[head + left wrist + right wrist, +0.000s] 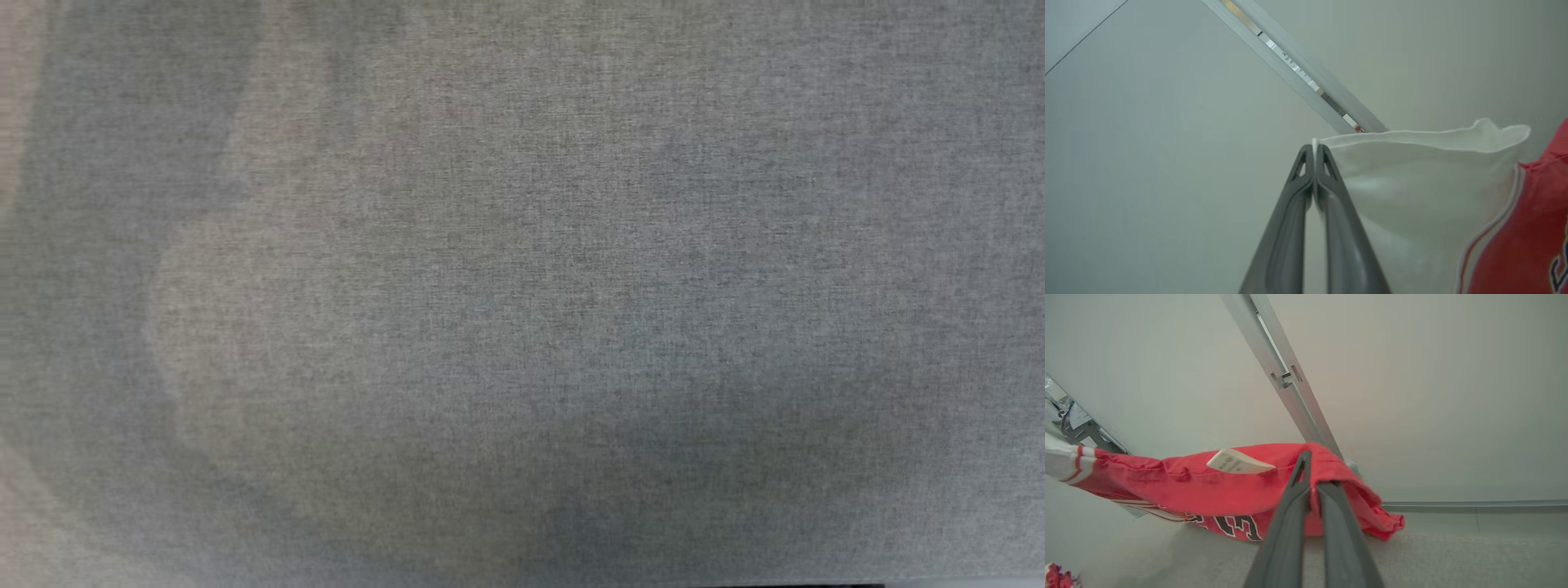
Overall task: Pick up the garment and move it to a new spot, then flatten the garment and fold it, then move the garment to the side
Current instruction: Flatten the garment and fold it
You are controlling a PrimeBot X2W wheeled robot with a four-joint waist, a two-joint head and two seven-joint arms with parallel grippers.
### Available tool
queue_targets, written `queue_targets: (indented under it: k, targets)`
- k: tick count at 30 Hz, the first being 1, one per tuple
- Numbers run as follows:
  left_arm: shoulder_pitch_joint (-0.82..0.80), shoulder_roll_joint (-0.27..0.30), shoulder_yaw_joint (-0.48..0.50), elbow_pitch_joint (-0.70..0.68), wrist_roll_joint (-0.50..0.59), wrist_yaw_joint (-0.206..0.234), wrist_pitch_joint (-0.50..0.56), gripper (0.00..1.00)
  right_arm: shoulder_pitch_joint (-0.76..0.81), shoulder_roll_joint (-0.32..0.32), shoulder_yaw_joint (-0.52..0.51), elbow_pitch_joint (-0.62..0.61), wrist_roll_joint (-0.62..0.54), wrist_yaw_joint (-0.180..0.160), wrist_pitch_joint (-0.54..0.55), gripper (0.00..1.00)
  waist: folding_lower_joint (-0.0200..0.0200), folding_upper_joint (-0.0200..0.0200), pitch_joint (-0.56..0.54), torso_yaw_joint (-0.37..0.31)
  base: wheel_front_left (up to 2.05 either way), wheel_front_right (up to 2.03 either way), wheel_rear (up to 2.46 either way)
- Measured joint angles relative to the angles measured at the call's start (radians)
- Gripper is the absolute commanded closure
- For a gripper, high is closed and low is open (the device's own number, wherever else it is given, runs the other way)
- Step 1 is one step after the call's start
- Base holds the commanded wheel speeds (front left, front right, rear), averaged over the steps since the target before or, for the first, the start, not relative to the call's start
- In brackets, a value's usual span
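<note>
Garment (1200, 490), red with white parts, held up over the grey woven surface (522, 294) and slung between my two hands. My right hand (1315, 473) has its fingers pressed together on a fold of the red edge. My left hand (1314, 148) is pinched shut on the thin rim of a white panel (1421, 183), whose upper edge runs away from the fingertips and curls slightly at its far end. Writing: a white sewn-in label (1239, 462) stands out from the red edge just beside my right hand, its print too small to read. Lower on the red cloth, dark block letters (1237, 526) outlined in white show in part, and I cannot make a word of them. A fragment of another dark letter (1559, 267) sits at the left wrist view's right border. A white sleeve (1063, 461) with red stripes ends the garment on the side away from my right hand. Edges: the lowest red corner hangs close to the grey surface; whether it touches I cannot tell. Room: open grey surface stretches beneath and beside my right hand to the foot of the pale wall (1453, 396), which a metal rail (1282, 375) crosses. A small red-and-white thing (1053, 575), too cropped to name, lies well apart from the garment.
</note>
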Motion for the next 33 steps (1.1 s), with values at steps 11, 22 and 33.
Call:
queue_targets:
  k: [11, 22, 33]
  targets:
    - [0.763, 0.113, 0.102, -0.207, -0.244, -0.034, 0.0, 1.0, 0.495, -0.189, 0.046, -0.195, 0.361, 0.0, -0.006, 1.0, -0.0002, 0.0, -0.156, 0.035, 0.0, 0.0, 0.0]
    - [1.269, 0.187, 0.109, -0.295, -0.293, 0.02, 0.0, 1.0, 0.811, -0.253, 0.036, -0.3, 0.427, 0.001, -0.034, 1.0, -0.0002, 0.0, -0.376, -0.006, 0.0, 0.0, 0.0]
    - [1.475, 0.216, 0.051, -0.423, -0.339, 0.045, 0.055, 1.0, 1.093, -0.346, 0.041, -0.392, 0.419, 0.001, -0.086, 1.0, -0.0002, 0.0, -0.521, -0.036, 0.0, 0.0, 0.0]
